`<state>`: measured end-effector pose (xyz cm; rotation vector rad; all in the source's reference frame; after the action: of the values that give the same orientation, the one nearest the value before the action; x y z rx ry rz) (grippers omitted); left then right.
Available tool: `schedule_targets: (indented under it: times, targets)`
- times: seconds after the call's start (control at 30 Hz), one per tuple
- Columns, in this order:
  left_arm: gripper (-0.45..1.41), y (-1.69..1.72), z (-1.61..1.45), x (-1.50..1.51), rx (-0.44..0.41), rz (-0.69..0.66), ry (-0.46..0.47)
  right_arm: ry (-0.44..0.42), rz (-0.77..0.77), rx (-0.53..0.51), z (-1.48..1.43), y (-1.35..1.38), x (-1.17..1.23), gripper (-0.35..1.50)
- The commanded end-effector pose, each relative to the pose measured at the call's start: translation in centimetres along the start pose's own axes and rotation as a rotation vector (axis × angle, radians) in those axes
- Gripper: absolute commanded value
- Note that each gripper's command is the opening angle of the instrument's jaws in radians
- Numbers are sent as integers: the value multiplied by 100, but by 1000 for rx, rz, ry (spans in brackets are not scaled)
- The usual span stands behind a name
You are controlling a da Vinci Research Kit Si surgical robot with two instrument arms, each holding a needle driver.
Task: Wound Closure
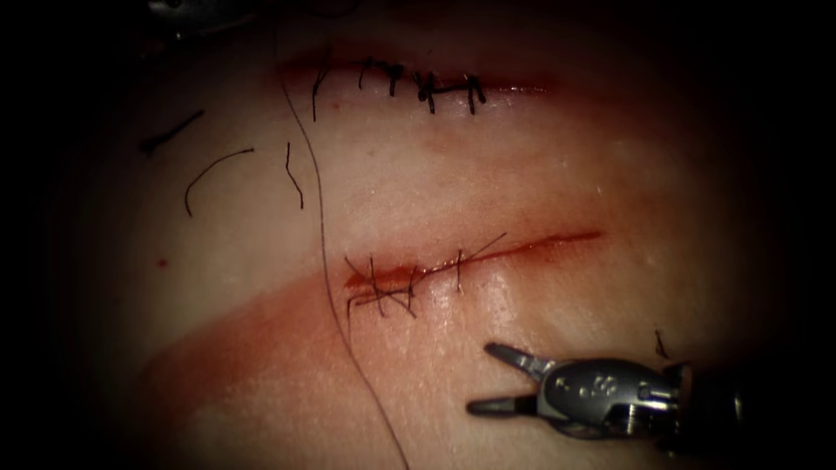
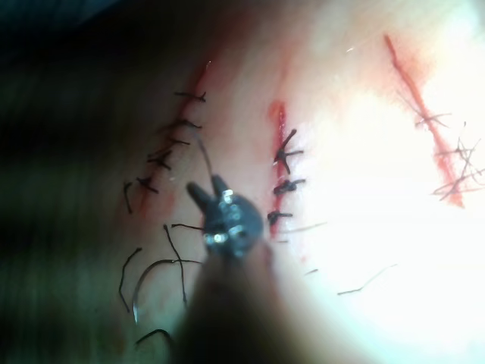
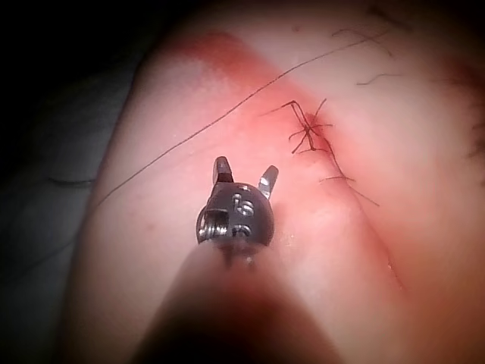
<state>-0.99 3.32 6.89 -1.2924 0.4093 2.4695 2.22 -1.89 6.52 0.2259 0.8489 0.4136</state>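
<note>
Two tools (image 1: 496,379), two cuts in the tissue (image 1: 540,165), one long thread (image 1: 326,261), three cut ends.

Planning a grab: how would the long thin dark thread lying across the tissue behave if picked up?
The long thin dark thread lies in loose curves over the tissue, so probably floppy and very light. Likely slippery too: the surface glistens. The right tool, jaws open, holds nothing.

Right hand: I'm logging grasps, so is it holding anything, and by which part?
Nothing. The right hand is open over the tissue, below the cut, apart from the thread.
</note>
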Motion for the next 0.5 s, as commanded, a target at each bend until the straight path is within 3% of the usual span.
schedule_targets:
  times: [0.03,0.13,0.27,0.5]
  targets:
    - [54,6,7,-6,0,-62,-3,-8,-4,-12,9,4,-4,140]
    - [83,26,-1,-18,-56,-207,-60,-10,-3,-12,6,8,-5,140]
    - [99,69,-12,-37,-138,-296,-138,-9,-5,-7,-1,5,-5,140]
    - [111,149,-24,-50,-380,-503,18,-5,-10,-1,-11,0,-8,136]
